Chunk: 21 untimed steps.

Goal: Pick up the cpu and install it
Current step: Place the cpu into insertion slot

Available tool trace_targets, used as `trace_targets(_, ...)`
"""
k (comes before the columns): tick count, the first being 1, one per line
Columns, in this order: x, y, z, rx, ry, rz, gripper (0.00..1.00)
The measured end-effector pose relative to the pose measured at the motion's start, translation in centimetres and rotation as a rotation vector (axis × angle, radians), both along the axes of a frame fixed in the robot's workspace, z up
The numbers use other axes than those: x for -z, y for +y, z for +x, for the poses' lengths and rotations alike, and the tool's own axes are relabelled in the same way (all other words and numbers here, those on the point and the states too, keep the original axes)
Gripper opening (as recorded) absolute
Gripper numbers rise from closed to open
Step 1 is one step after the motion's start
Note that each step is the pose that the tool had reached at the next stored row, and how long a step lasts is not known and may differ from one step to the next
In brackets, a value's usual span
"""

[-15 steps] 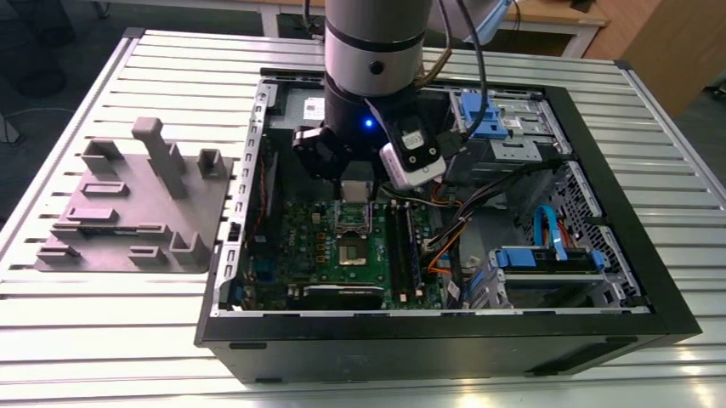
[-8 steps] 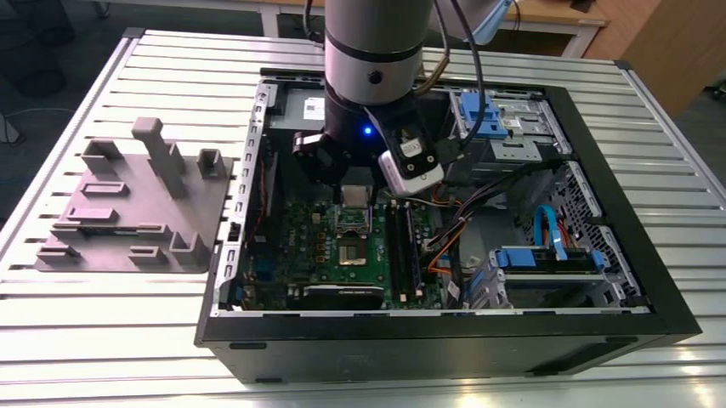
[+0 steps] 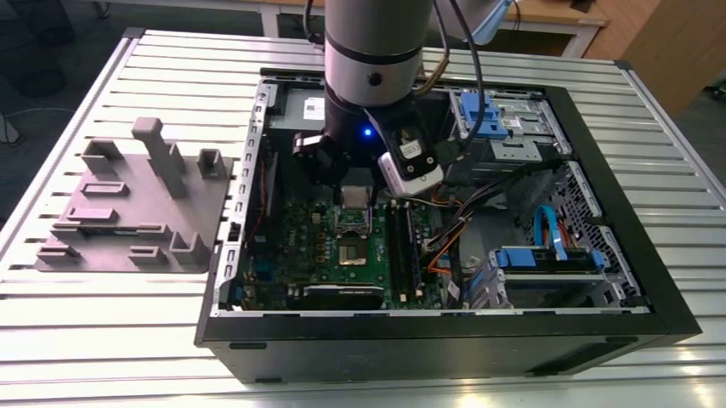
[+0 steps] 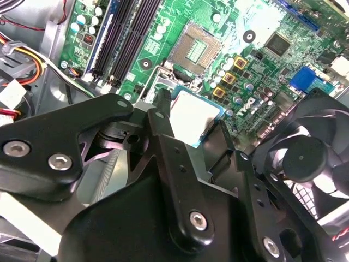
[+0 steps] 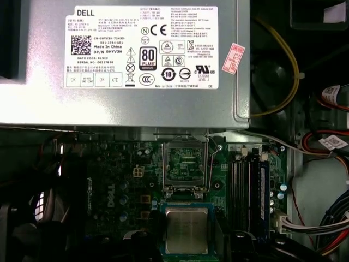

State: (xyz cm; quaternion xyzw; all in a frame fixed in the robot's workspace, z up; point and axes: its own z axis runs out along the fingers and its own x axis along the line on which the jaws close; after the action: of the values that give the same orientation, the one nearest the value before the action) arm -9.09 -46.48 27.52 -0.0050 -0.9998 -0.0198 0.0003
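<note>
Above green motherboard (image 4: pixel 163 34), cpu (image 4: pixel 193 115) between black fingers (image 4: pixel 161 123)

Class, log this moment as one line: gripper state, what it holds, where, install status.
gripper: shut on cpu | position: inside computer case, near socket | socket: open, empty | install: cpu not yet seated

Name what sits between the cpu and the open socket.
First wrist view: only green motherboard and the socket frame's edge lie between cpu and socket.
</note>
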Motion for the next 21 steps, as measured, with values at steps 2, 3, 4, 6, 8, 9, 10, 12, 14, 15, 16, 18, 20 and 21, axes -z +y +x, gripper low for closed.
trace_targets(2,0.02,-0.16,0.0,0.0,-0.0001,0.0001,0.47)
trace_targets(3,0.03,-0.22,0.0,0.0,0.0,0.0001,0.47)
trace_targets(4,0.03,-0.3,0.0,0.0,0.0,0.0,0.47)
trace_targets(6,0.06,-0.41,0.0,0.0,0.0,-0.0001,0.47)
trace_targets(8,0.32,-0.42,0.0,0.0,-0.0001,0.0001,0.47)
trace_targets(9,0.5,-0.43,0.0,0.0,0.0,0.0,0.47)
trace_targets(10,0.68,-0.43,0.0,0.0,-0.0001,0.0,0.47)
trace_targets(12,1.04,-0.44,0.0,0.0,-0.0001,0.0,0.47)
trace_targets(14,1.39,-0.6,0.01,0.0,0.0001,-0.0002,0.47)
trace_targets(15,1.58,-0.79,0.01,0.0,0.0,0.0,0.47)
trace_targets(16,1.76,-0.99,0.0,0.0,0.0,0.0001,0.47)
trace_targets(18,2.08,-1.28,0.01,0.0,-0.0001,0.0002,0.47)
trace_targets(20,2.37,-1.32,0.0,0.0,-0.0001,0.0004,0.47)
trace_targets(21,2.44,-1.32,0.0,0.0,-0.0001,0.0002,0.47)
